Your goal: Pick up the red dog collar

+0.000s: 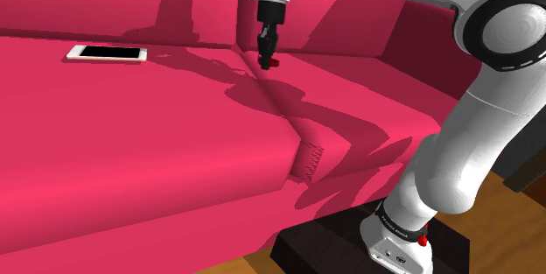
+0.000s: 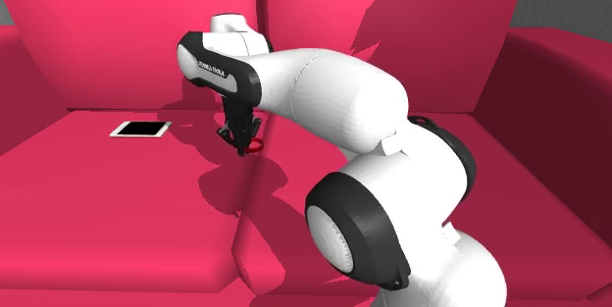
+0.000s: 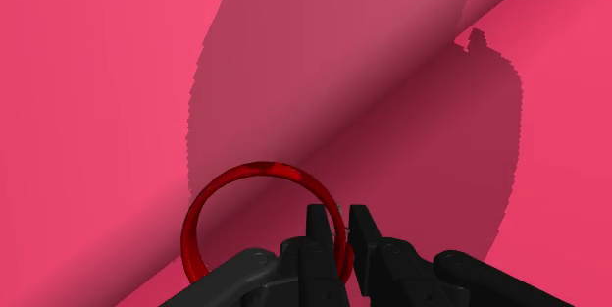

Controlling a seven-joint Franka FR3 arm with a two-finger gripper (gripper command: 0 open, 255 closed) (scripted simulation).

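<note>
The red dog collar (image 3: 257, 170) is a thin glossy ring. My black gripper (image 3: 338, 215) is shut on its band, with one finger inside the ring and one outside. In the shoulder view the gripper (image 1: 265, 53) points down at the back of the sofa seat, close to the backrest, and a bit of the collar (image 1: 272, 64) shows at its tip. The second exterior view has the collar (image 2: 254, 145) hanging at the fingertips of the gripper (image 2: 239, 140), over the seam between two seat cushions. Whether the ring still touches the cushion I cannot tell.
A white phone with a dark screen (image 1: 107, 53) (image 2: 140, 129) lies flat on the seat, towards the shoulder view's left. The crimson sofa's backrest (image 1: 131, 1) rises just behind the gripper. The black stand (image 1: 350, 246) sits at the sofa's front, on wooden floor (image 1: 516, 220).
</note>
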